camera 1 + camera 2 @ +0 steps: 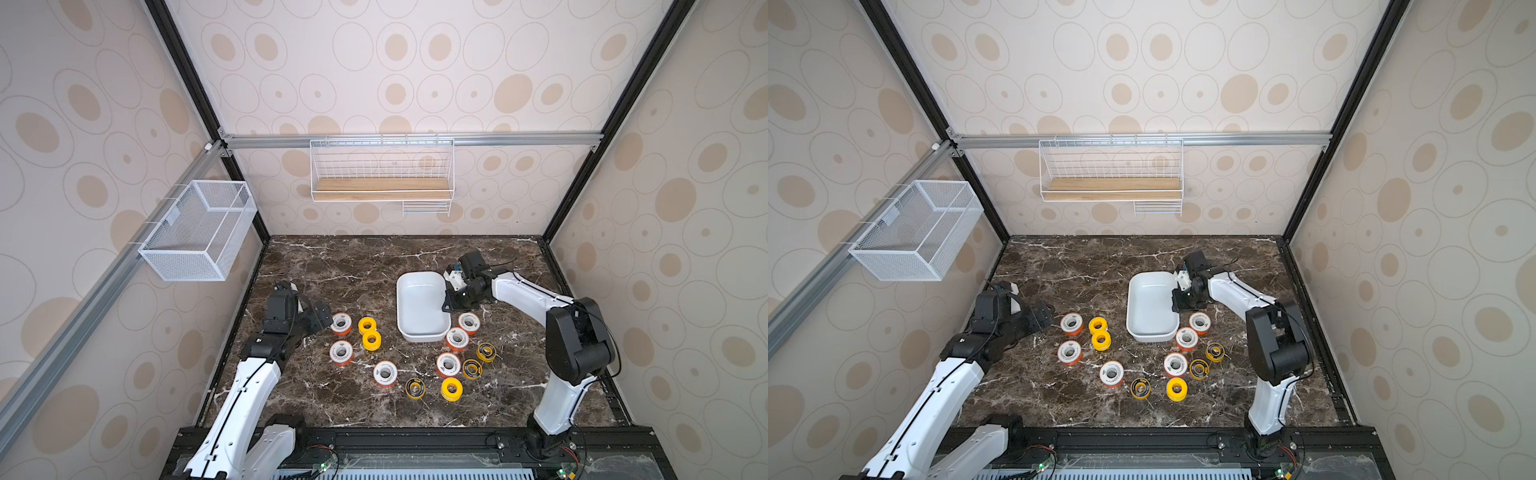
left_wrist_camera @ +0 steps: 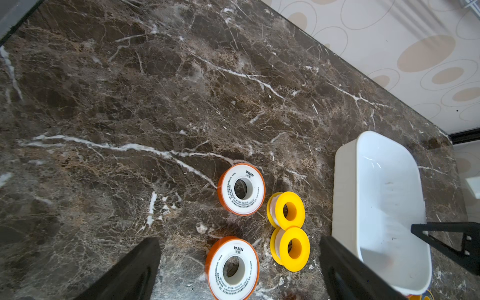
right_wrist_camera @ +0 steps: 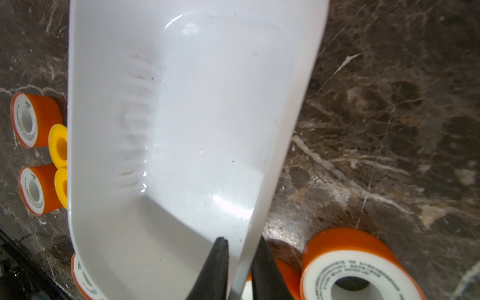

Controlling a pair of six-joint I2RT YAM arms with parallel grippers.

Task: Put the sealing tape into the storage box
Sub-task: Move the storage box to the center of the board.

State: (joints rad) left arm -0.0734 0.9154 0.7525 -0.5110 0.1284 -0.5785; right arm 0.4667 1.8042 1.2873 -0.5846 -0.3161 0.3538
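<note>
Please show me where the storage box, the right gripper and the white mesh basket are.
storage box (image 1: 417, 305): a top view, its bare floor.
right gripper (image 3: 240, 245): right wrist view, midway between the fingertips.
white mesh basket (image 1: 183, 266): a top view, its front mesh wall.

In the left wrist view, the brand name "VASEN" is printed in dark capitals on the white face of the first orange-rimmed spool, between the centre hole and the rim. The same word "VASEN" stands in the same position on the second orange-rimmed spool, which lies near the first. Beside each brand name sits a small boxed mark, too small to read. Fine print runs in a ring around each face and is not legible. In the right wrist view, the third orange-rimmed spool carries a similar ring of print, too blurred to read. In both top views, the markings on the spool faces are too small to read.
</note>
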